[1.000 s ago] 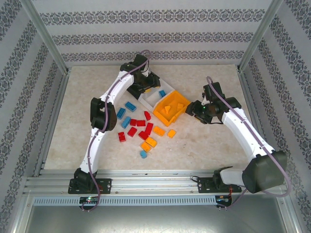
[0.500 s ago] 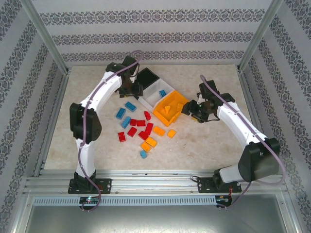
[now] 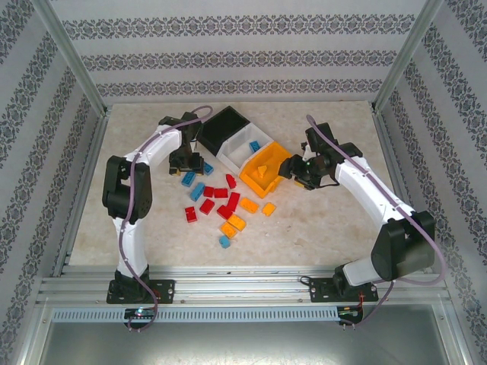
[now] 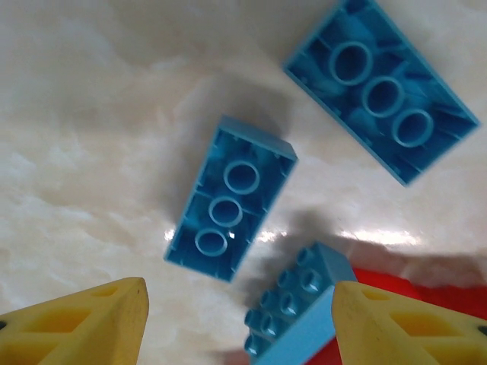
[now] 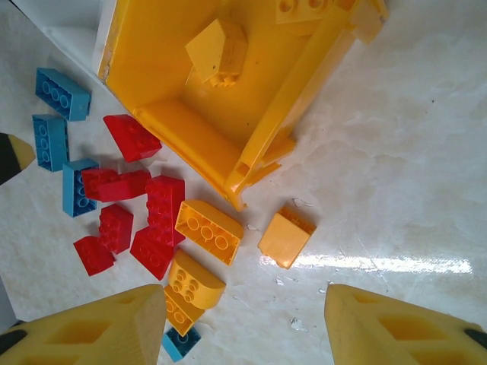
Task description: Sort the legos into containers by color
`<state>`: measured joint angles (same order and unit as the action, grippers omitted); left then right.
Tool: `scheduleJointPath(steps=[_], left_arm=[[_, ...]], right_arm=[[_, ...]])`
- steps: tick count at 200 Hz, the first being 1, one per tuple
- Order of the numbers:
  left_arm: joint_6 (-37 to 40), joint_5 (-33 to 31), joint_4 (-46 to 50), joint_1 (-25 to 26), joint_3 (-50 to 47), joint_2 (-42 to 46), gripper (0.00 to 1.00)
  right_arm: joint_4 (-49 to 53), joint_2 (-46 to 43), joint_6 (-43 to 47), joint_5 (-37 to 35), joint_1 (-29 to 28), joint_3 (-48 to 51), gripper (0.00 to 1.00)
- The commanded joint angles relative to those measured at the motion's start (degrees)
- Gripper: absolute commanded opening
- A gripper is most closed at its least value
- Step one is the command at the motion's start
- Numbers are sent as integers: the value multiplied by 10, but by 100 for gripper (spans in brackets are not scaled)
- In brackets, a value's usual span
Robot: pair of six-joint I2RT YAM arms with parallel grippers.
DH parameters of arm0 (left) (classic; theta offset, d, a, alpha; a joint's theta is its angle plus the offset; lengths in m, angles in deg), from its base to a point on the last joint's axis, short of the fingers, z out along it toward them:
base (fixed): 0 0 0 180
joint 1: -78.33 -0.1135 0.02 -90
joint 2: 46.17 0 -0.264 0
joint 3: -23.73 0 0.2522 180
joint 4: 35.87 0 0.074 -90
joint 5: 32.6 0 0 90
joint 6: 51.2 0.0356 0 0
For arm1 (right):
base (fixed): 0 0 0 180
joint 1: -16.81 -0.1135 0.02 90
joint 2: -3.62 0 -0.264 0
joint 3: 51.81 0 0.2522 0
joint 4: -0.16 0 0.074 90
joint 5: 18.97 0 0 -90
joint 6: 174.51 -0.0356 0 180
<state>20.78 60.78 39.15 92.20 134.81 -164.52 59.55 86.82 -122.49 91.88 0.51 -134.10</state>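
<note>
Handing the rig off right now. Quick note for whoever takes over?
Left gripper: open, empty, above loose blue legos left of the black bin.
Right gripper: open, empty, beside the orange-yellow bin.
Done: one blue lego in the white bin; a couple of orange legos in the orange-yellow bin.
Left: all red legos, plus the loose blue and loose orange legos, on the table.
</note>
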Motion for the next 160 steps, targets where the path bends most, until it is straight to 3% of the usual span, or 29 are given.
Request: scheduleJointPath(steps=[1, 70, 114, 160], left_arm=[[21, 4, -19, -15, 19, -25, 65], [28, 34, -42, -22, 13, -68, 62], [22, 40, -56, -26, -13, -66, 40], [8, 43, -63, -31, -46, -36, 29]], right_arm=[[19, -4, 2, -13, -6, -16, 59], [29, -1, -11, -23, -8, -23, 59], [36, 7, -10, -25, -13, -32, 59], [37, 9, -1, -20, -15, -35, 59]])
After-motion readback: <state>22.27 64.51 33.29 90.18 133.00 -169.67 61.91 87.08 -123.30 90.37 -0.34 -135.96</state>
